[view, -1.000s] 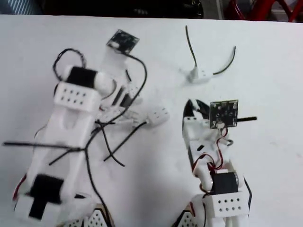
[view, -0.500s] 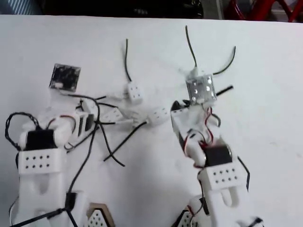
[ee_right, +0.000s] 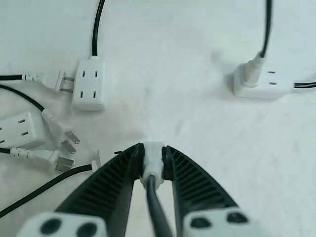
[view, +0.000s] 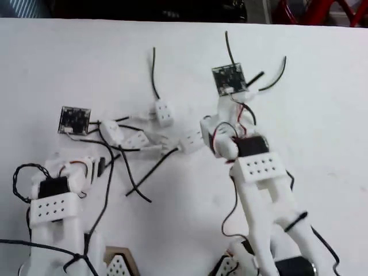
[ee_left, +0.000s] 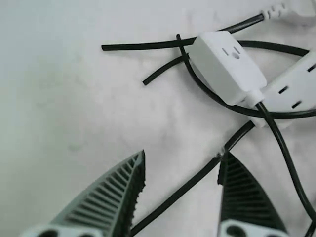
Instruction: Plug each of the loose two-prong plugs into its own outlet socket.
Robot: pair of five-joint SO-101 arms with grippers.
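My right gripper (ee_right: 152, 154) is shut on a white two-prong plug (ee_right: 152, 159), whose black cord runs back between the fingers. Beyond it lie a white outlet block (ee_right: 90, 82) with a plug (ee_right: 60, 81) at its side, and another outlet (ee_right: 259, 81) with a plug seated in it. Two loose plugs (ee_right: 63, 132) lie beside a third outlet (ee_right: 17, 129). My left gripper (ee_left: 182, 155) stands open over a black cord (ee_left: 182, 190), just short of a white outlet block (ee_left: 227, 66). In the high view the outlet blocks (view: 164, 112) cluster mid-table between the arms.
Black cords (view: 135, 178) cross the table between the left arm (view: 54, 207) and the right arm (view: 259, 169). Bare white table (view: 328, 115) lies to the far right and at the far left. A dark edge runs along the table's back.
The left arm has drawn back from over the outlet cluster to the near left. The right arm has stretched forward toward the far outlets.
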